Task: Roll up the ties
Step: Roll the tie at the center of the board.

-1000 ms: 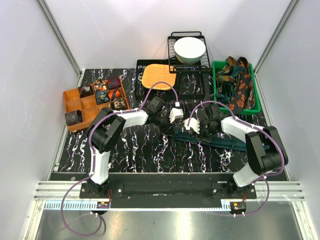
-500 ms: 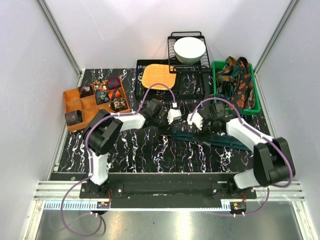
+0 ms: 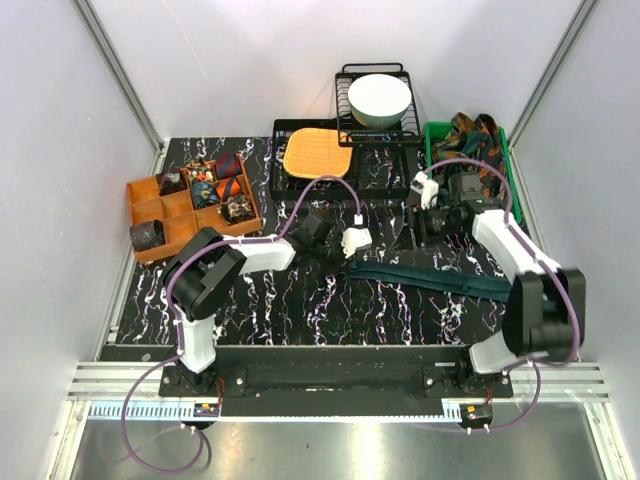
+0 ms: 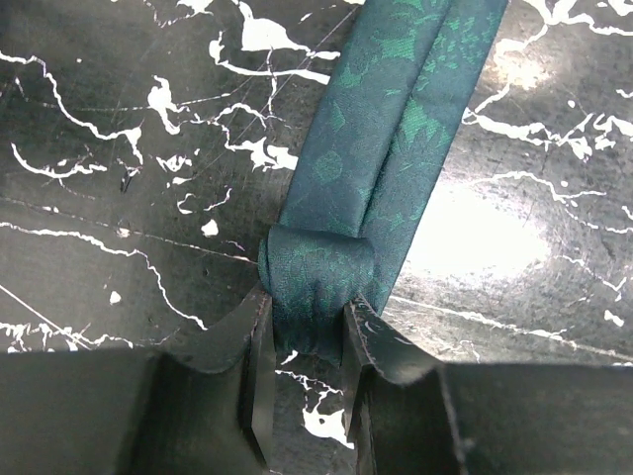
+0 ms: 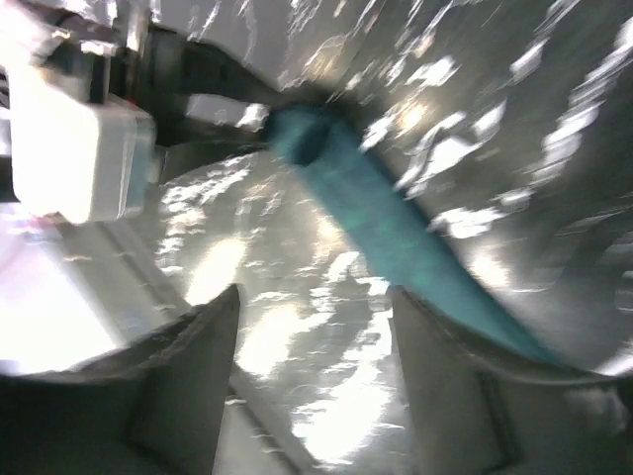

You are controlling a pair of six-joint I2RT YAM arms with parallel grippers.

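— What's my left gripper holding?
— Your left gripper [image 4: 307,341] is pinched narrow on the small rolled end of the teal tie [image 4: 396,109]. The rest of the tie lies flat across the marble table [image 3: 280,290] toward your right arm.
— And the right one?
— Your right gripper [image 5: 316,386] has its jaws apart and grips nothing. It is near the green bin [image 3: 512,185] of patterned ties [image 3: 480,175]. Rolled coils [image 3: 205,185] sit in the orange tray [image 3: 150,208].

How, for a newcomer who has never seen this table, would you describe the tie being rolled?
On the black marbled table, look near the middle. The dark teal tie lies stretched sideways there, one end coiled and pinched in the left hand. Unlike the ties in the green bin, it has no orange.
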